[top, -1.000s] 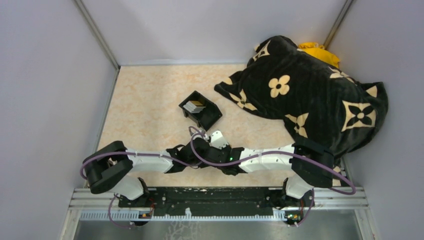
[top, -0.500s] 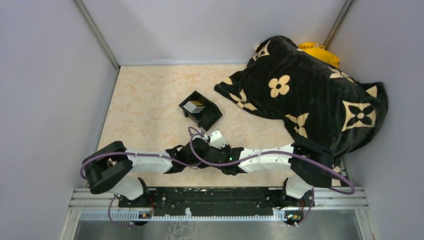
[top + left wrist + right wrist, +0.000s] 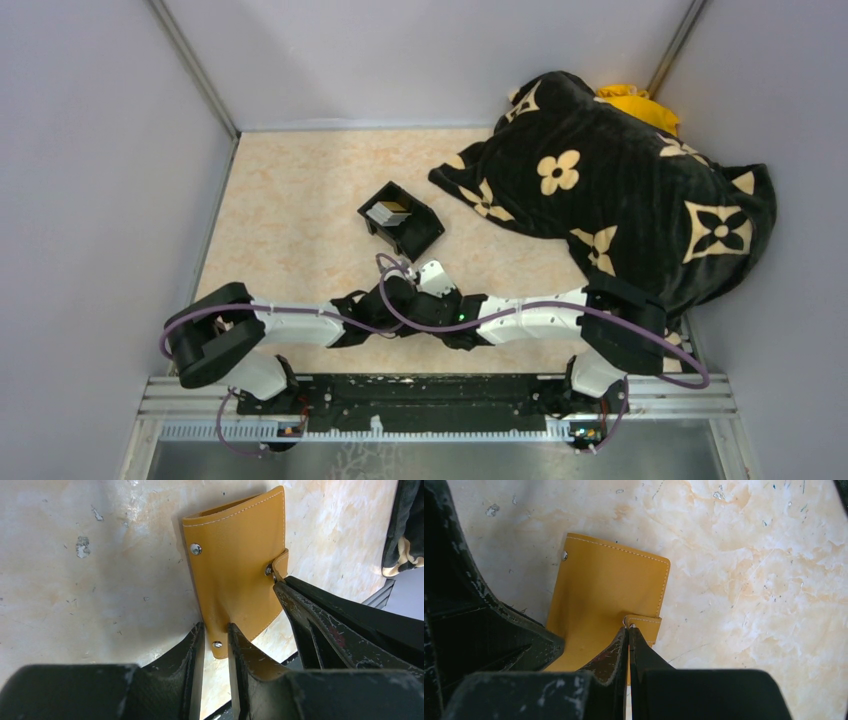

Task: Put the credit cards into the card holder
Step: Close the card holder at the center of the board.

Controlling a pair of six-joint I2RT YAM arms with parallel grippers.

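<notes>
Early | my left fingers (image 3: pixel 194 652) pinch orange-tan leather card holder (image 3: pixel 235 575) | right fingers (image 3: pixel 613 655) clamp its tab (image 3: pixel 646 622) | pale credit cards (image 3: pixel 388 212), none visibly loaded, in black square box (image 3: pixel 418 238) at 12 o'clock

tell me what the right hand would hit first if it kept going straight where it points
The card holder: the right hand is pinched on its side tab, with the table apparently close behind, though depth is hard to judge.
</notes>
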